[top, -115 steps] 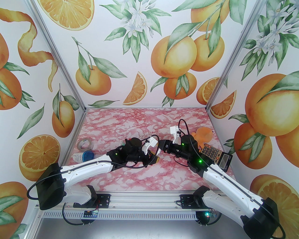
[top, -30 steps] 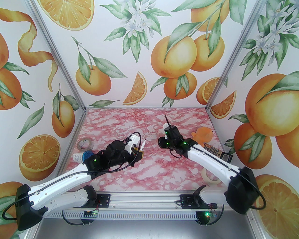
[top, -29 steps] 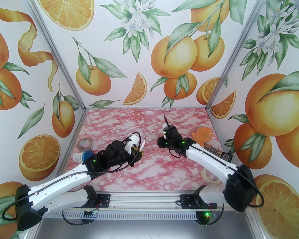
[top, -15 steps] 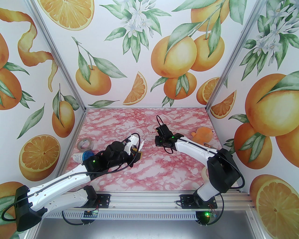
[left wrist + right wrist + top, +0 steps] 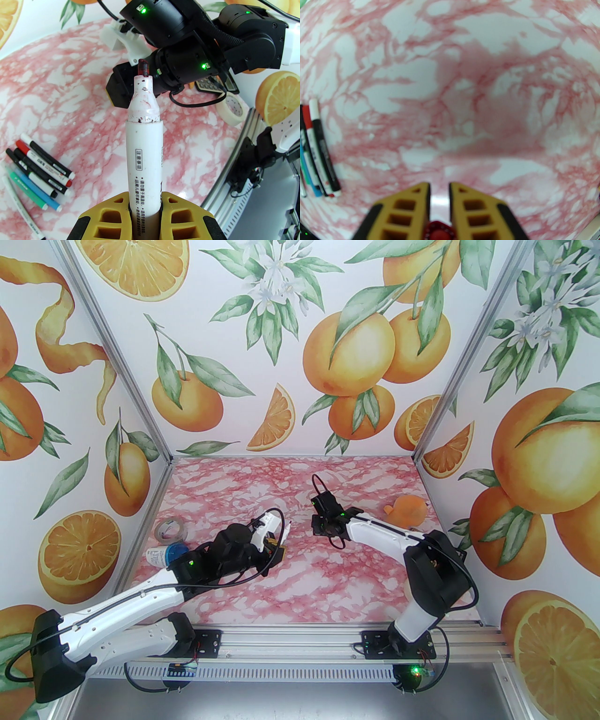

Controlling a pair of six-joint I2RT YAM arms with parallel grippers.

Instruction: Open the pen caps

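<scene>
From the overhead camera I see the left gripper [image 5: 277, 547] held over the pink marble table [image 5: 300, 596], left of centre. It is clamped on a white pen [image 5: 286, 530] that sticks up and away from it. The right gripper [image 5: 318, 527] sits just to the right of the pen's tip, apart from it, and from here I cannot tell what it carries. A tape roll [image 5: 169, 528] and a blue-and-white bottle [image 5: 165, 555] lie near the left wall, and an orange toy [image 5: 407, 510] sits near the right one. On my left wrist camera the yellow fingers [image 5: 110, 215] are pressed tight against the pen's barrel, and its dark red nib [image 5: 143, 68] stands bare at the top. The loose pens [image 5: 39, 168] lie side by side on the table, down to the left. A calculator [image 5: 212, 84] and a masking tape [image 5: 232, 106] lie beyond the other arm. My right wrist camera is blurred. There the claw is drawn almost together, with a red cap [image 5: 438, 230] pinched low between its fingers, and the loose pens lie at the far left edge.
</scene>
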